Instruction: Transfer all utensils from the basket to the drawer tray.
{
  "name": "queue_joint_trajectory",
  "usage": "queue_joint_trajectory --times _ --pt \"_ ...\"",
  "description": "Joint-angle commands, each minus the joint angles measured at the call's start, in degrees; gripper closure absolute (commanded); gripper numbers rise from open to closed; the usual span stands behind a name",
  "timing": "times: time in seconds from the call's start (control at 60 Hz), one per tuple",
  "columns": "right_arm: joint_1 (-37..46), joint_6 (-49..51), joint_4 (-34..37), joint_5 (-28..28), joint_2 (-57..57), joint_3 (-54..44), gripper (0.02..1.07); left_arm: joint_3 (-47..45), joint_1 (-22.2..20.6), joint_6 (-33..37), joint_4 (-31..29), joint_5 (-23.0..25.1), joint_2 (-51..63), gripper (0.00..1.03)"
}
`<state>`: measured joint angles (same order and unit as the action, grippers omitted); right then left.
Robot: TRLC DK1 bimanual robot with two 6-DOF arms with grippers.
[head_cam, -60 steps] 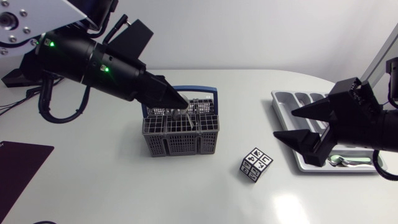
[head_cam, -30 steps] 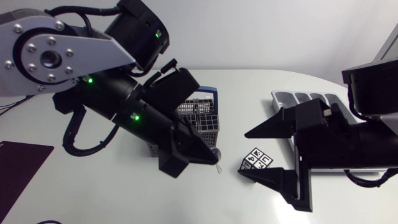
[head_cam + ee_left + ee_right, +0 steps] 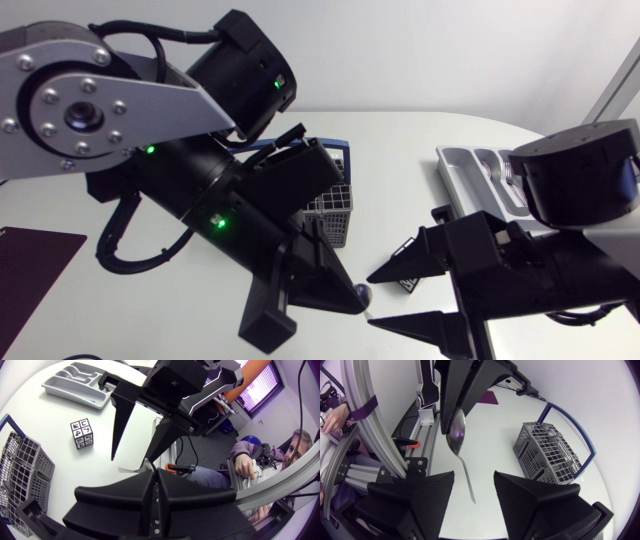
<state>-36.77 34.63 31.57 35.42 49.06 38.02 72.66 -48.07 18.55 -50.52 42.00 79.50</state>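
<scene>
One spoon (image 3: 456,430), one basket (image 3: 542,462), one tray (image 3: 75,393)

- Silver spoon (image 3: 461,457): held aloft, pinched at its bowl end by the left gripper (image 3: 454,405), handle pointed away from the fingertips; hung near the basket, off its tray-side corner.
- Basket (image 3: 330,210): grey wire grid with a blue handle, stood upright, compartments open upward.
- Drawer tray (image 3: 470,165): pale grey, divided into long slots, lay flat, well apart from the basket.

A patterned cube (image 3: 81,433) and dark mat (image 3: 30,270) lie on the table (image 3: 420,140).
</scene>
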Motion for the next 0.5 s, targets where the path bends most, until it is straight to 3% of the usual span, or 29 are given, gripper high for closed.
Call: queue_joint_trajectory --times 0.0,0.05,0.483 --pt "-1.02 0.79 0.68 0.88 -0.81 -1.11 0.77 -1.21 -0.35 1.58 -0.54 1.24 -0.93 0.99" --pt "-1.37 0.44 0.68 0.88 -0.98 -1.19 0.83 -1.12 -0.53 1.58 -0.54 1.33 -1.02 0.99" --pt "-3.22 -1.32 -0.02 0.97 -1.25 -1.81 0.83 -0.59 -1.67 1.58 -0.28 1.51 -0.93 0.99"
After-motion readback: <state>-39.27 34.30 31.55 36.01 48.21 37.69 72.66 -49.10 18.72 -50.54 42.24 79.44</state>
